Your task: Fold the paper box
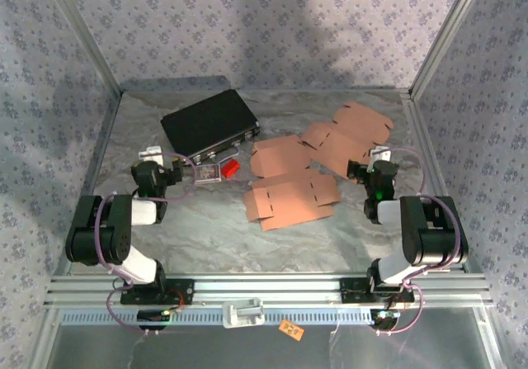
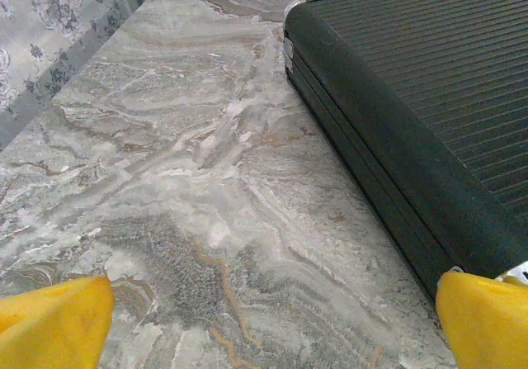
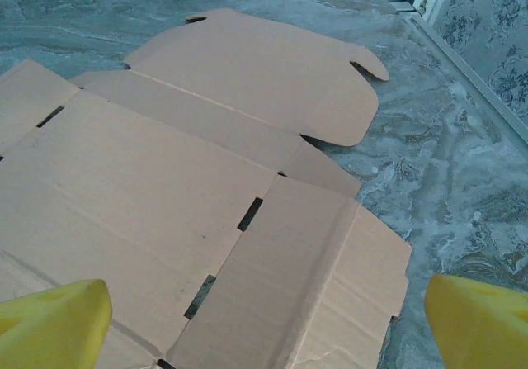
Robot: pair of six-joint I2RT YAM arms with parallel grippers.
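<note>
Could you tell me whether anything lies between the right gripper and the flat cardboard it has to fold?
Nothing visible does. The open right gripper hovers right at the nearest cardboard blank, with bare sheet showing between its fingers. The black case sits well off to the left.

The left arm [image 1: 106, 230] and right arm [image 1: 422, 230] were black with white links, purple cables [image 1: 99, 237] looping along them. A green light [image 1: 379, 194] glowed near the right wrist. The left hand [image 2: 264, 328] and right hand [image 3: 264, 324] had yellow fingertips [image 2: 54, 324].

No legible text, label or number anywhere.
</note>
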